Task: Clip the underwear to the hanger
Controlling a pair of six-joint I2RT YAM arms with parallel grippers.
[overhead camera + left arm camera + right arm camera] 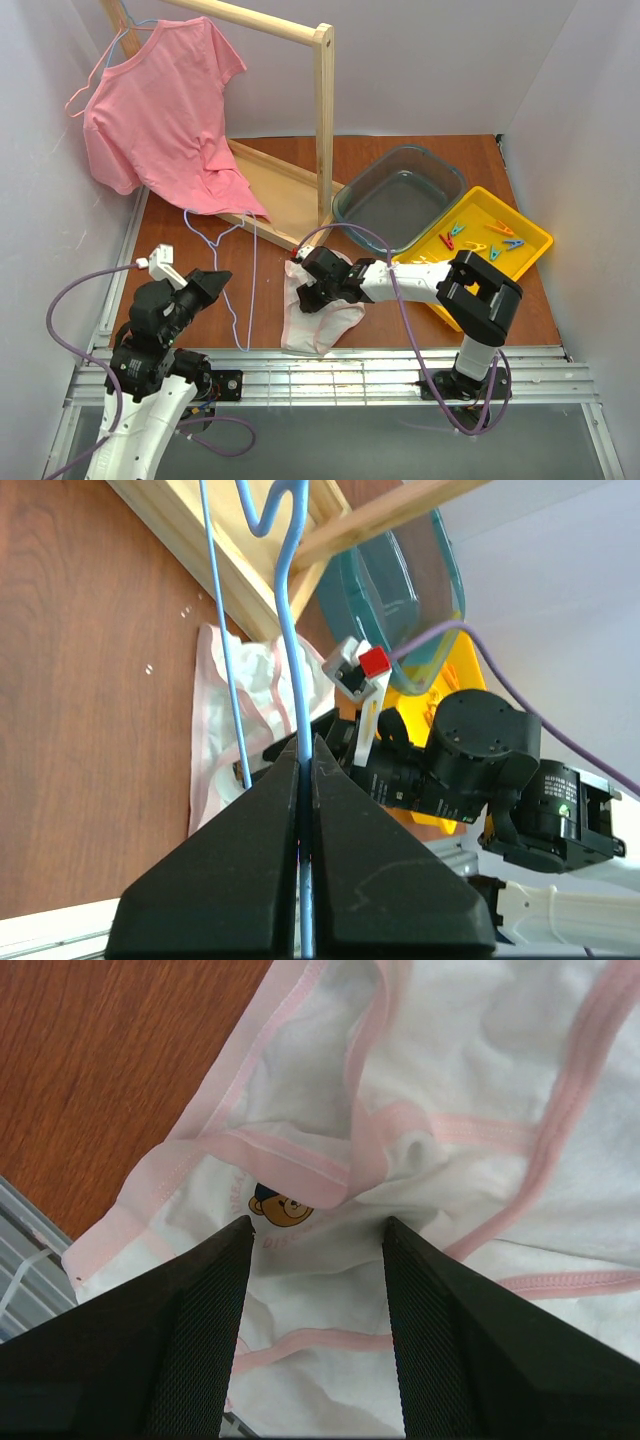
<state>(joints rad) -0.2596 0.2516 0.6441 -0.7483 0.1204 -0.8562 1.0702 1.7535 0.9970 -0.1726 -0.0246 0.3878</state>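
The white underwear (322, 318) with pink trim lies crumpled on the wooden table near its front edge. My right gripper (312, 283) hovers just over its upper part, jaws open and empty. In the right wrist view the open gripper (318, 1228) straddles the fabric (440, 1070) beside a small bear print (279, 1206). The light-blue wire hanger (236, 300) is held up over the table left of the underwear, hook pointing away. My left gripper (221, 275) is shut on its wire; the left wrist view shows the gripper (305, 752) pinching the hanger (289, 630), with the underwear (215, 715) beyond.
A wooden rail stand (324, 120) holds a pink T-shirt (160, 110) at the back left. A teal basin (400, 195) and a yellow tray (530, 240) of coloured clothespins (478, 238) sit at the right. White walls close both sides.
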